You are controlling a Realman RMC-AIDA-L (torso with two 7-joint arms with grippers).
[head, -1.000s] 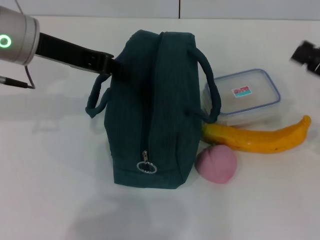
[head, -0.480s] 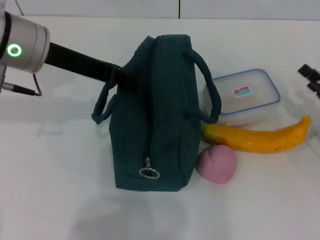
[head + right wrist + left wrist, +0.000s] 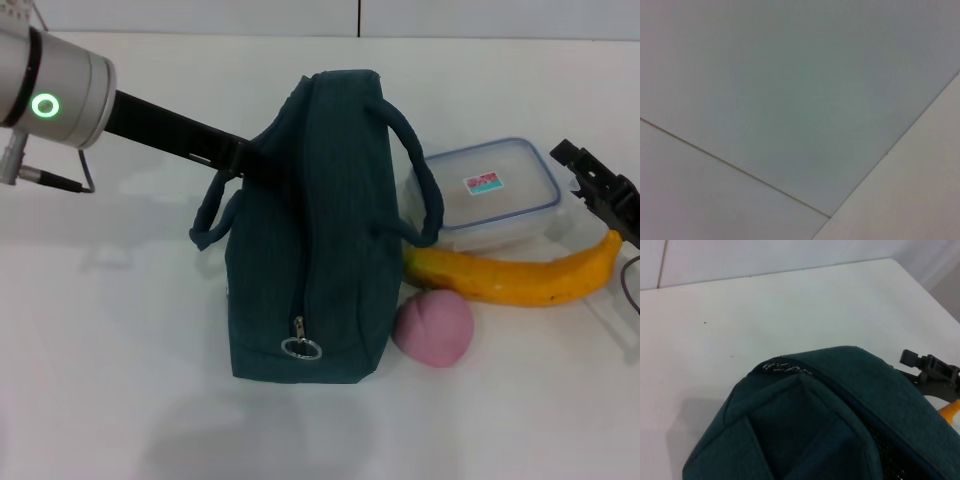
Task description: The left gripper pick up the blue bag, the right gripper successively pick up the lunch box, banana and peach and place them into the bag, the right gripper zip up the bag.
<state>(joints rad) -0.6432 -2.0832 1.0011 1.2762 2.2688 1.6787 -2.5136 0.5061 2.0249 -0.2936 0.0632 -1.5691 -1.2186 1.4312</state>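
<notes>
Bag at my left fingers, three items beside it

Labels first: the lunch box has one small sticker on its lid, red above and blue below, but I cannot read the writing on it. I see no other readable text.

I count one blue bag, one lunch box, one banana and one peach, all on the white table. The bag stands upright in the middle, its zipper open with the metal ring pull at the near end. The banana lies just in front of the box, and the peach rests near the bag's near corner, below the banana.

My left gripper reaches to the bag's upper side by one handle; whether my fingers are closed on it I cannot tell. My right gripper hovers past the box's far corner, above the banana's tip, its fingers open.
</notes>
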